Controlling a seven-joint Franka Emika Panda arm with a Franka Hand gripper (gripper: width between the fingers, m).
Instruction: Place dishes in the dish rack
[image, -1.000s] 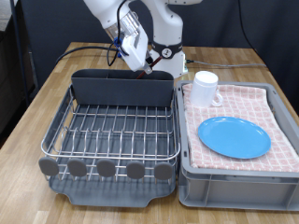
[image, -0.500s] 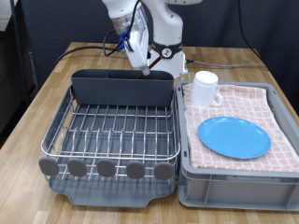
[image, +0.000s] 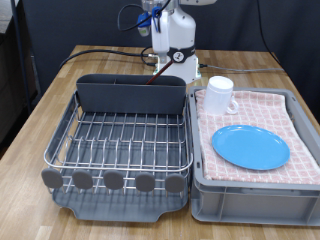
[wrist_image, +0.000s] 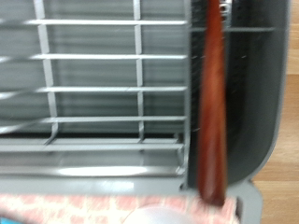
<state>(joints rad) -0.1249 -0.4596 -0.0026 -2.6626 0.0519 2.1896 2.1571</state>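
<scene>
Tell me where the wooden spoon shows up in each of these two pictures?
Exterior view: only a thin reddish sliver of the wooden spoon pokes up from the dark utensil holder at the far end of the dish rack.
Wrist view: the wooden spoon is a long reddish-brown handle standing inside the utensil holder.
Shared landmark: the rack's silver wire grid.

Spoon (wrist_image: 211, 103) in utensil holder (image: 132, 93); mug (image: 219, 95), plate (image: 250, 147) in crate (image: 250, 190).
</scene>
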